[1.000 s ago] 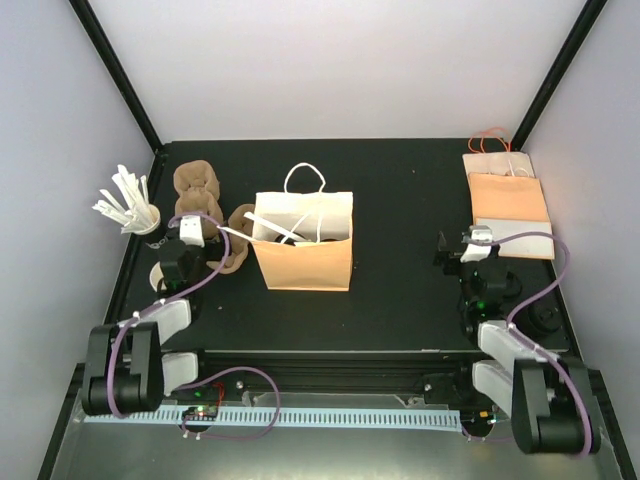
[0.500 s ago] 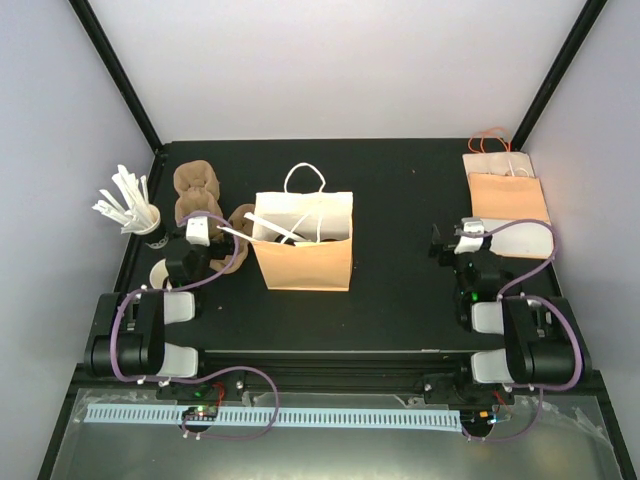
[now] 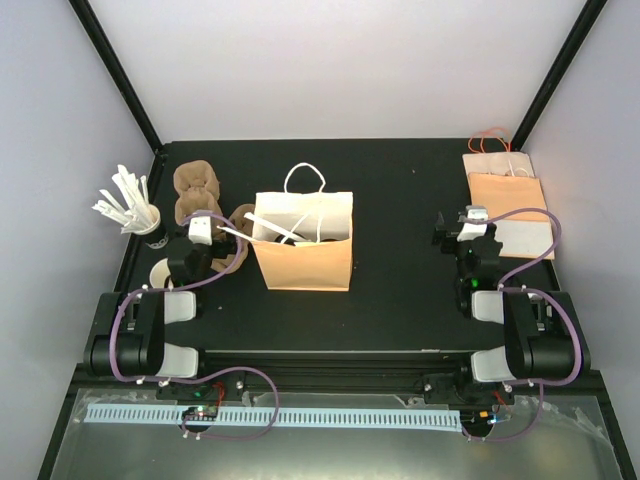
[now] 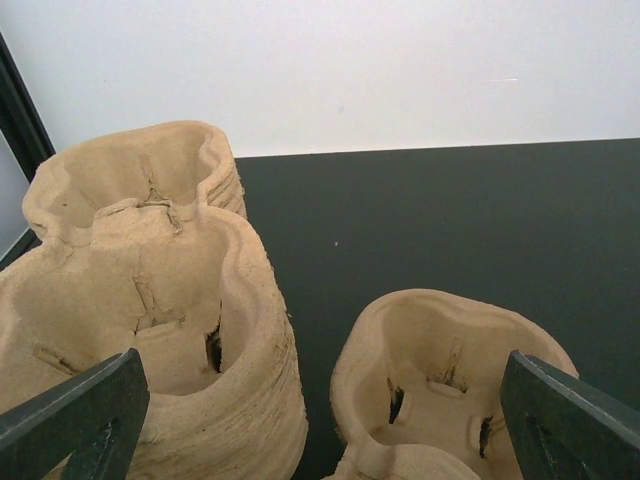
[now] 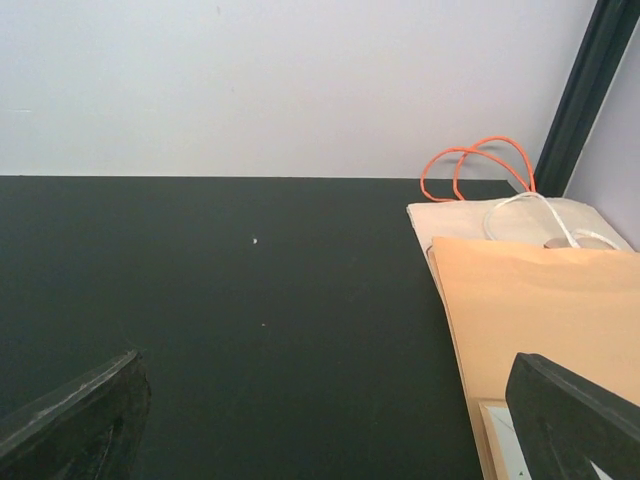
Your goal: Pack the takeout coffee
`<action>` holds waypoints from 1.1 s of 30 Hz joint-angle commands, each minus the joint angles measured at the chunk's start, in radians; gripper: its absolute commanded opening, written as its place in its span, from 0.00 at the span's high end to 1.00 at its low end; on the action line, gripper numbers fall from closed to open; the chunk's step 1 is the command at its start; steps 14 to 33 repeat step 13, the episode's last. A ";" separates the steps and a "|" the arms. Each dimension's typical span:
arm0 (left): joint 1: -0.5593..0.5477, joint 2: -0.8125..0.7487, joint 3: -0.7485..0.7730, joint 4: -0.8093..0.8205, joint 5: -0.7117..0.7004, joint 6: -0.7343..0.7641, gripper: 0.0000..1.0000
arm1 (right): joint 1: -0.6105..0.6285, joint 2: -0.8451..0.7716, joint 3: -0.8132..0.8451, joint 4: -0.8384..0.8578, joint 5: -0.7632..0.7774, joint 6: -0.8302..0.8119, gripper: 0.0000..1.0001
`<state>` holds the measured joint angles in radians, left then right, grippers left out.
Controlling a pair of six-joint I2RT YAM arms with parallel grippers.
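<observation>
An open brown paper bag (image 3: 302, 258) with white handles stands upright in the middle of the table. The takeout coffee shows in no view. My left gripper (image 3: 203, 222) hangs open to the left of the bag and faces the brown pulp cup carriers (image 3: 196, 183). In the left wrist view its fingertips (image 4: 80, 415) frame two carrier stacks (image 4: 150, 300), and the left gripper (image 4: 320, 445) holds nothing. My right gripper (image 3: 466, 224) hangs open over bare black table to the right of the bag, also empty in the right wrist view (image 5: 320, 440).
A dark cup of white stirrers (image 3: 140, 215) stands at the far left, with a white lidless cup (image 3: 159, 273) nearer the front. Flat paper bags (image 3: 508, 200) lie at the back right and show again in the right wrist view (image 5: 545, 320). Black frame posts rise at both back corners.
Both arms have moved. The left gripper has shifted slightly right and the right gripper slightly towards the back. Both stayed open.
</observation>
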<state>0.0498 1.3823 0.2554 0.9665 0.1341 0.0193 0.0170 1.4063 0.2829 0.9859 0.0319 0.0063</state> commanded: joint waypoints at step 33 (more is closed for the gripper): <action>-0.007 0.004 0.028 0.024 -0.006 0.018 0.01 | -0.005 -0.004 0.010 0.015 0.031 0.005 0.00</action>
